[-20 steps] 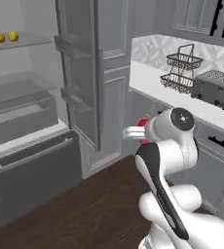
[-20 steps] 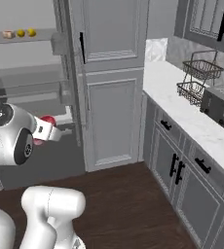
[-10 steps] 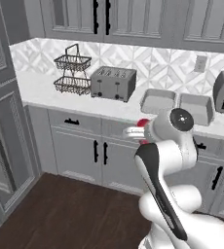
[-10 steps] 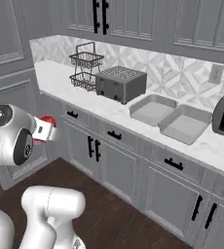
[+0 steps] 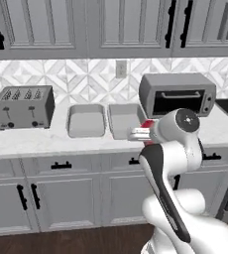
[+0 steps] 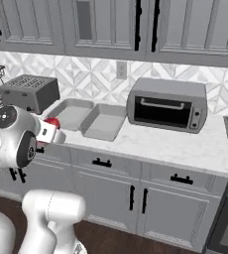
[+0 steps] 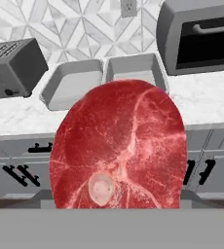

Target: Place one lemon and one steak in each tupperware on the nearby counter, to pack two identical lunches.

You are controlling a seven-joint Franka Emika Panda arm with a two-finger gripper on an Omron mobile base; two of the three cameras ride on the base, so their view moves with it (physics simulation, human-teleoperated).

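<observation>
Steak (image 7: 119, 146): held at the gripper (image 5: 138, 134), carried in front of the tabletop (image 6: 185, 144), not yet over either tray. In hand view it covers the fingers, so contact pts can't be checked.
Gripper state: closed on steak, judged from the piece sitting at its tip in both base views; jaw gap itself hidden.
Steak appearance: bright red-pink slab, oval, pale marbling lines, small round whitish bone spot low on its face. Looks flat and soft; prob. flexes if gripped at one edge.
Tupperware: two grey trays side by side, rims touching or nearly so, between toaster (image 5: 23, 106) and toaster oven (image 6: 168, 106). Left tupperware (image 5: 86, 120), right tupperware (image 5: 126, 119). Both appear empty from here.
Step in hand: transport of steak to a tray (judgement).
How to do well: extend arm fwd over tabletop edge, centre steak above one tray's floor, not the shared rim. Lower close to tray floor before releasing, so it lands flat. Keep clear of toaster oven when aiming at right tray.
Risk: release over the rims, piece ends astride both trays.
Lemons: none seen in trays.
</observation>
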